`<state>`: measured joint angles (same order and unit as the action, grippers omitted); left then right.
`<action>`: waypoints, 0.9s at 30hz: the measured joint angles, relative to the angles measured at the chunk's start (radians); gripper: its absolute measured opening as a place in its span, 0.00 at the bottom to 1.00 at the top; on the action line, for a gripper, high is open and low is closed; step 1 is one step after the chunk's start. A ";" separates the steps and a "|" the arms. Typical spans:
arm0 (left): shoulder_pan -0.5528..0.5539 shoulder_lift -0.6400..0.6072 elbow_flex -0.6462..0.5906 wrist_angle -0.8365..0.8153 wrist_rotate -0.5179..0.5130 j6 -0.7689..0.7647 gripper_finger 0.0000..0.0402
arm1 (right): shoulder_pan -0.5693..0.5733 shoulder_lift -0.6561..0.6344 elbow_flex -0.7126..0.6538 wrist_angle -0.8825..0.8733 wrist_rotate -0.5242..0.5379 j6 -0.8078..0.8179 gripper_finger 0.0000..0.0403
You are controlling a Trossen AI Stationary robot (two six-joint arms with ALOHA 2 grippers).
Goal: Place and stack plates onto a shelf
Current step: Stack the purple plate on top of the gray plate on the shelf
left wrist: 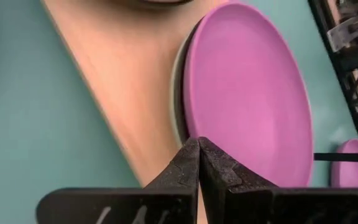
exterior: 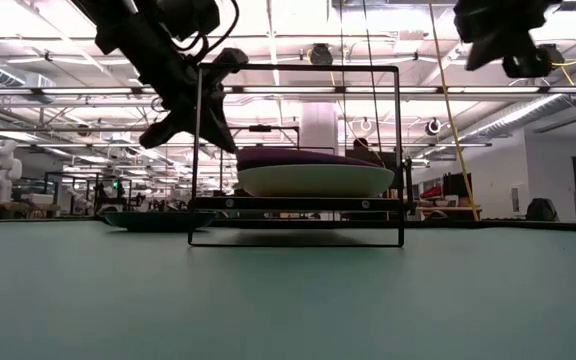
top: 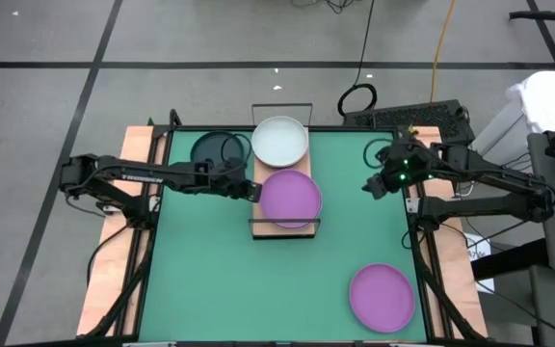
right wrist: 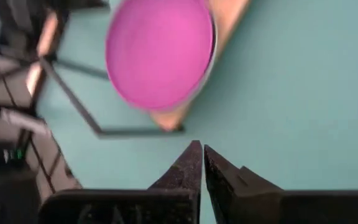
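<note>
Bright, even light comes from overhead; in the low view rows of ceiling strip lights [exterior: 58, 60] glare white across the hall behind. Against them the arms and the shelf's wire frame [exterior: 298, 150] read as dark silhouettes. From above, the green counter [top: 210, 280] is evenly lit, with only soft, short shadows beside the shelf and the arms, and a washed-out white patch at the far right edge. The left wrist view is fairly crisp on the purple plate [left wrist: 247, 93], with the claw [left wrist: 199, 146] dark and close. The right wrist view is smeared; its plate [right wrist: 160, 53] and the frame look blurred.
</note>
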<state>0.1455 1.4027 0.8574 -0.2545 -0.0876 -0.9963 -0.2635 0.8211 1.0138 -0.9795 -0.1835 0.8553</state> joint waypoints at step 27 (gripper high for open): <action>0.001 -0.014 0.000 0.028 0.161 0.394 0.01 | 0.431 -0.002 -0.463 0.253 -0.217 0.237 0.28</action>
<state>0.1463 1.3888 0.8577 -0.2268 0.0731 -0.6020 0.1675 0.8192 0.5510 -0.7268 -0.4006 1.0923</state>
